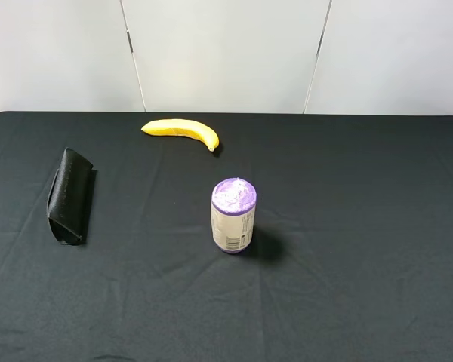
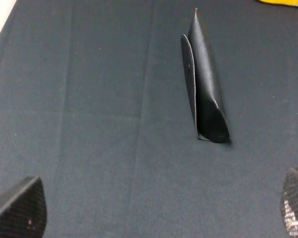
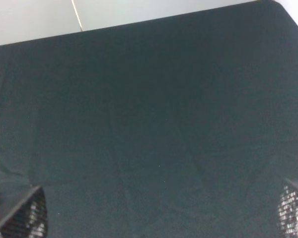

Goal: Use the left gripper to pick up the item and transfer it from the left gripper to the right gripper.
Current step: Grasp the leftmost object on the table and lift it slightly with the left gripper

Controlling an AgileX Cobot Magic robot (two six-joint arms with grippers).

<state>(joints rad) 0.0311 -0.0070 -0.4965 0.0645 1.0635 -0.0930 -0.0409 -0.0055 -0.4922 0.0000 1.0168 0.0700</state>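
The item, a long flat black case (image 1: 68, 196), lies on the left side of the black table, wedge end toward the front. It also shows in the left wrist view (image 2: 204, 84), lying ahead of the left gripper (image 2: 164, 208). That gripper is open and empty, and only its two fingertips (image 2: 20, 208) show at the frame's corners. The right gripper (image 3: 164, 213) is open and empty over bare cloth, with only its fingertips (image 3: 22, 215) in sight. Neither gripper shows in the exterior high view.
A yellow banana (image 1: 183, 130) lies at the back, left of centre; its edge shows in the left wrist view (image 2: 285, 2). A purple-topped can (image 1: 233, 215) stands upright mid-table. The black tablecloth (image 1: 362, 226) meets a white wall behind.
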